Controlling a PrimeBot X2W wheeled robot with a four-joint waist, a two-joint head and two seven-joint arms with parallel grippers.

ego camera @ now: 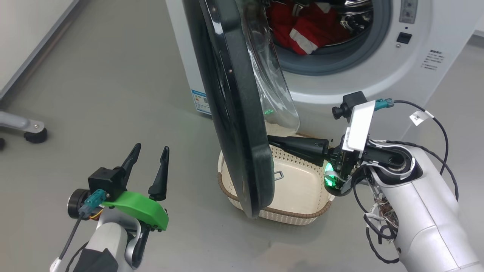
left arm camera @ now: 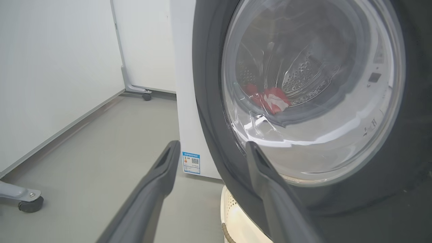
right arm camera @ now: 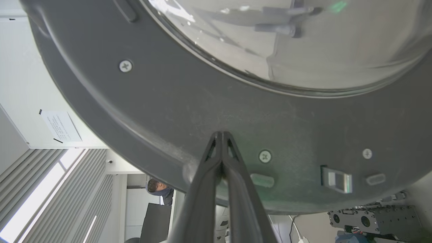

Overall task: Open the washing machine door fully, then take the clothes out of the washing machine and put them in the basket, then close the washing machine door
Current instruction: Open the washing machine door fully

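Big white front-load washing machine [ego camera: 378,75], top cut off. Its round black-rimmed glass door [ego camera: 234,113] stands edge-on, long axis near upright, hiding the drum's left side and part of the cream perforated basket [ego camera: 302,189] below the door. Red-white clothes [ego camera: 306,30] are in the drum, partly hidden. R gripper [ego camera: 270,139] is pinched together, tips at the door's inner rim. L gripper [ego camera: 151,147] is spread wide, empty, left of the door.

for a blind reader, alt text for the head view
Half-open washing machine door, edge-on above the basket, the shut right hand against its inner side. Red clothes lie in the drum; the open left hand hovers lower left.
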